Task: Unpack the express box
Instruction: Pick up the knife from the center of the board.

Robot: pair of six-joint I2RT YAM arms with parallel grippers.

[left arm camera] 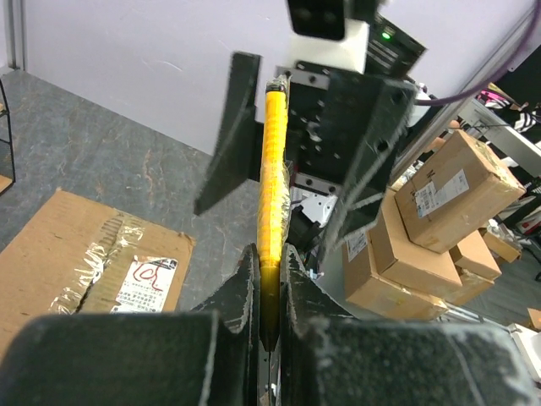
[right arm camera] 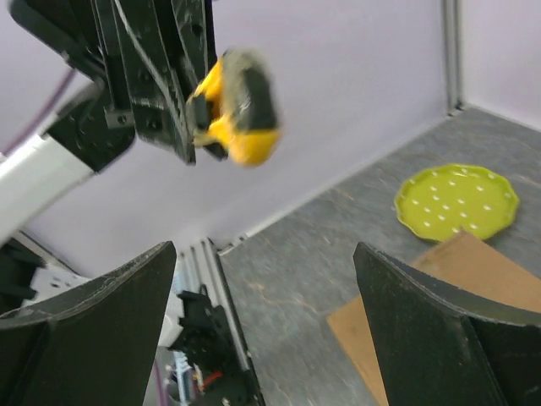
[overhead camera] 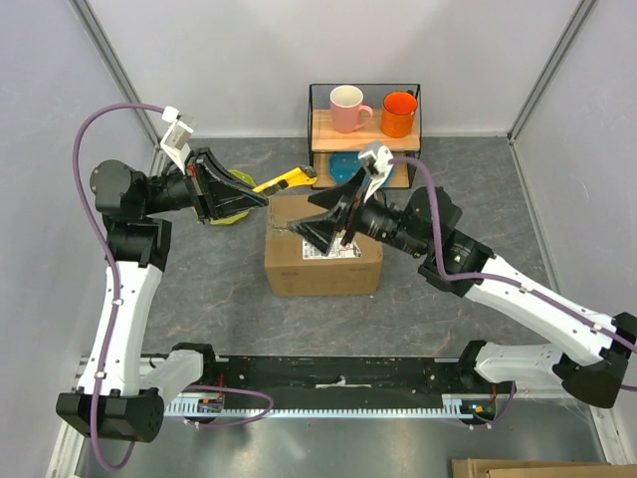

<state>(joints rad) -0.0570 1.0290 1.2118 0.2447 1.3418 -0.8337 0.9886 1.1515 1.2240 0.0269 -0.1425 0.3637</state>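
Note:
The express box (overhead camera: 323, 264), a brown carton with a white label printed in red and a taped seam, stands closed in the middle of the table. It also shows in the left wrist view (left arm camera: 76, 254) and as a corner in the right wrist view (right arm camera: 423, 292). My left gripper (overhead camera: 254, 194) is shut on a yellow utility knife (overhead camera: 286, 180) and holds it in the air above the box's far left corner. The knife also shows in the left wrist view (left arm camera: 272, 186). My right gripper (overhead camera: 317, 214) is open and empty above the box top, facing the knife (right arm camera: 237, 110).
A wire shelf (overhead camera: 363, 134) at the back holds a pink mug (overhead camera: 347, 109) and an orange mug (overhead camera: 398, 114). A green plate (overhead camera: 229, 213) lies left of the box under my left gripper. Cardboard (overhead camera: 537, 468) lies off the table at bottom right.

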